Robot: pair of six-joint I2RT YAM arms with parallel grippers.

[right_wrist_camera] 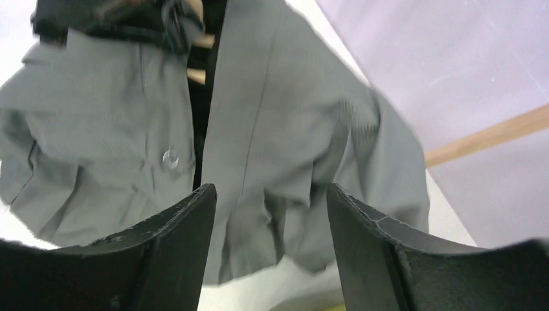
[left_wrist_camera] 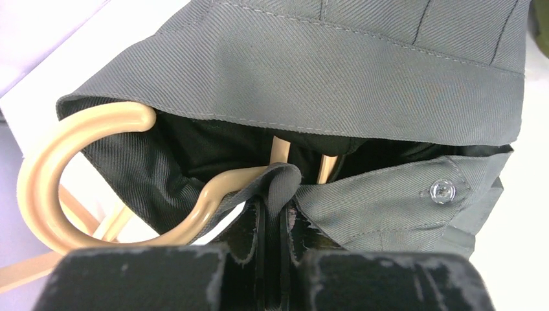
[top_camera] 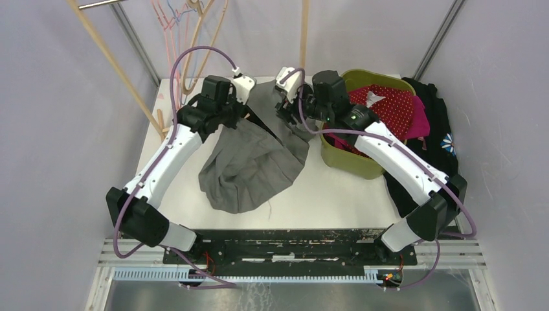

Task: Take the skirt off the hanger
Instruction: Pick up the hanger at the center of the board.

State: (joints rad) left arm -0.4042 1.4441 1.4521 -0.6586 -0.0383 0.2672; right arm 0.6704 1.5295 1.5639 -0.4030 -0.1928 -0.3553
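Worktop: white and flat [top_camera: 336, 194], with both arms bolted to a black plate [top_camera: 291, 245] at its near edge.
Room: pale lavender-grey walls [top_camera: 52, 97] close in on the left, back and right; thin metal posts stand in the far corners.
Rack: slanted wooden poles [top_camera: 110, 58] rise at the far left, and several spare hangers [top_camera: 188, 39], pink and wooden, hang against the back wall.
Skirt: grey, pleated [top_camera: 249, 162], spread over the middle of the worktop, its waistband raised at the far end between the two arms, its hem lying nearer the bases.
Hanger: beige [left_wrist_camera: 45, 168], its curved hook poking out of the waistband on the left of the left wrist view, the rest hidden inside the skirt.
Button: small and clear [left_wrist_camera: 443, 190], on the waistband flap.
Left gripper: [left_wrist_camera: 272, 217] jaws pressed together, pinching a fold of the skirt waistband just beside the hanger's neck.
Right gripper: [right_wrist_camera: 270, 194] jaws spread, nothing between them, the skirt's waistband hanging just beyond.
Basket: olive green [top_camera: 353, 165], on the right side of the worktop, holding a red dotted garment [top_camera: 388, 103] and a magenta cloth [top_camera: 421, 123].
Black garment: [top_camera: 440, 123] draped over the right edge of the worktop, beside the basket.
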